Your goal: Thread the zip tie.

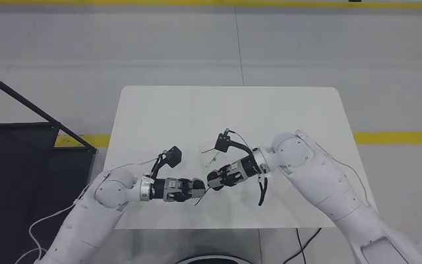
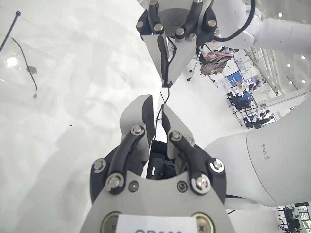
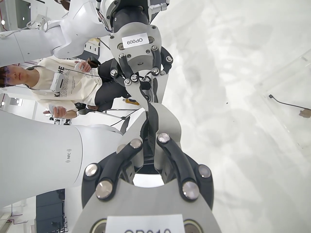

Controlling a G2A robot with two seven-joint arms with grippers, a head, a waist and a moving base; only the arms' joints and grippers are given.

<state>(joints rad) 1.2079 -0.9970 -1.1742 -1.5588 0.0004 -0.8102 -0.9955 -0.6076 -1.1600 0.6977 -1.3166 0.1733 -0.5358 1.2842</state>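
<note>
**Left pincer**: its 2 fingers are held narrowly apart. 1 thin black zip tie is passed loosely through the gap and lies against 1 pad.

**Right pincer**: its 2 fingers are pressed together tip to tip, and 1 end of the same zip tie is clamped between them.

The 2 pincers are set nose to nose, near but not touching, with a short stretch of the tie exposed between them. 2 thin strands are seen in that stretch, meeting just at the left pincer's tip.

In the top view the pair is placed above the front middle of the white table. The left arm enters from the robot's left and the right arm from its right.

Beyond the pincers, toward the table's centre, 1 clear tray is laid flat. In it 2 further zip ties are counted:
- 1 straight tie, with its square head visible at 1 end
- 1 bent tie, just beside it

1 small brown scrap is seen against the bent tie.
</note>
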